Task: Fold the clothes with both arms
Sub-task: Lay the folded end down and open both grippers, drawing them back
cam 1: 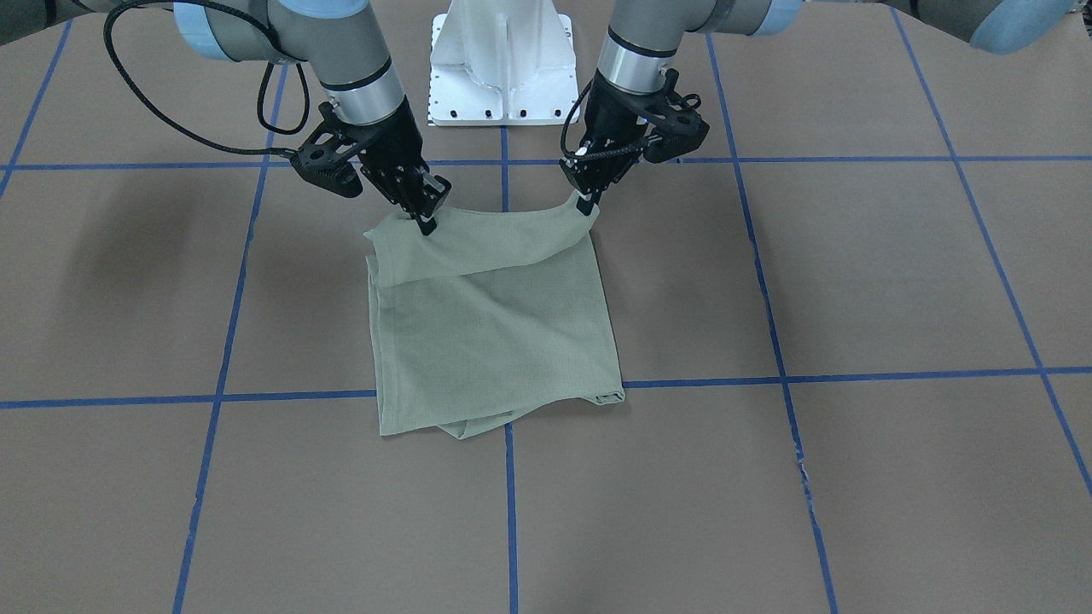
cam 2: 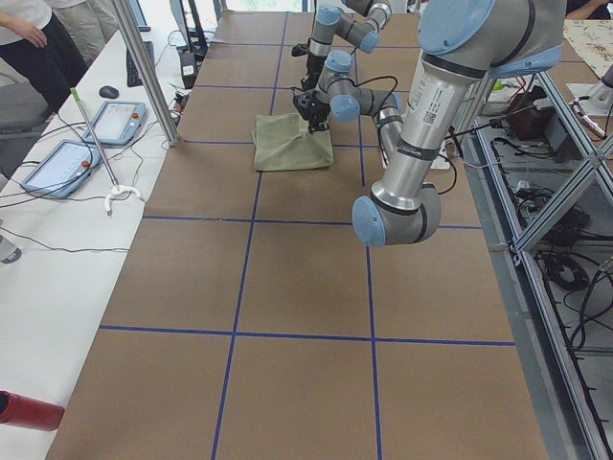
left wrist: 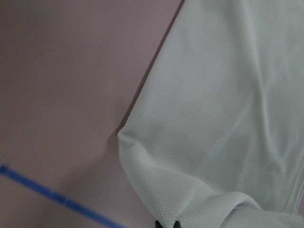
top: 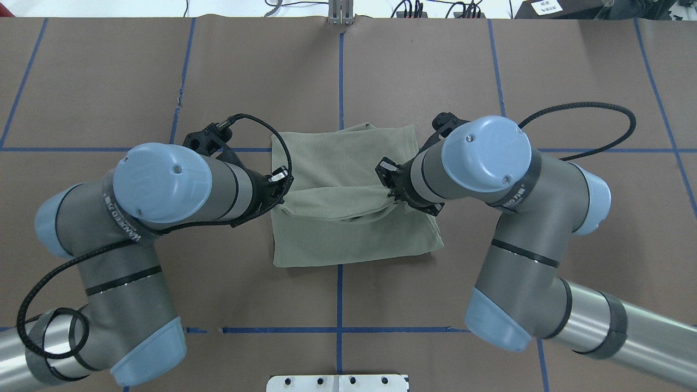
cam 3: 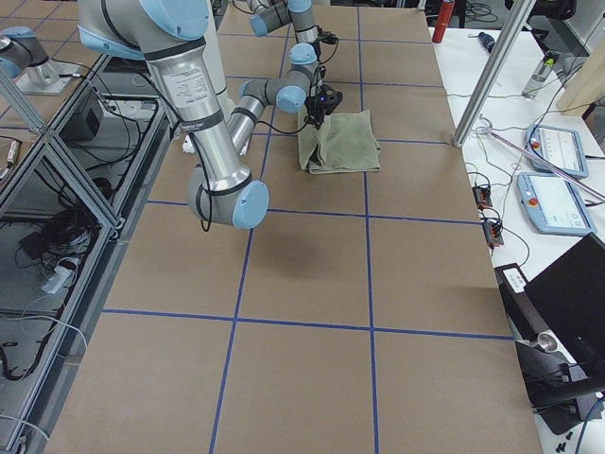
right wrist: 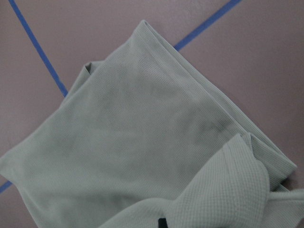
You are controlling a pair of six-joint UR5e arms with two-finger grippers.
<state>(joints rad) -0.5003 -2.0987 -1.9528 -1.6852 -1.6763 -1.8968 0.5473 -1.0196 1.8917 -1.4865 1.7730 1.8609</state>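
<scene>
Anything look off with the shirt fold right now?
Minor only. On the shirt, at the operator-side edge, an under-layer pokes out past the top layer, leaving that edge uneven. The left hand and right hand each pinch a lifted robot-side corner.

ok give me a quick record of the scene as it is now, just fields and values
garment: pale green knit shirt, folded to a rough square
surface: brown table with a grid of blue tape lines
left gripper: shut on one robot-side corner of the shirt, raised
right gripper: shut on the other robot-side corner, raised
lifted part: the robot-side edge sags between the two grippers
rest of shirt: lies flat on the table
behind the arms: white pedestal base
</scene>
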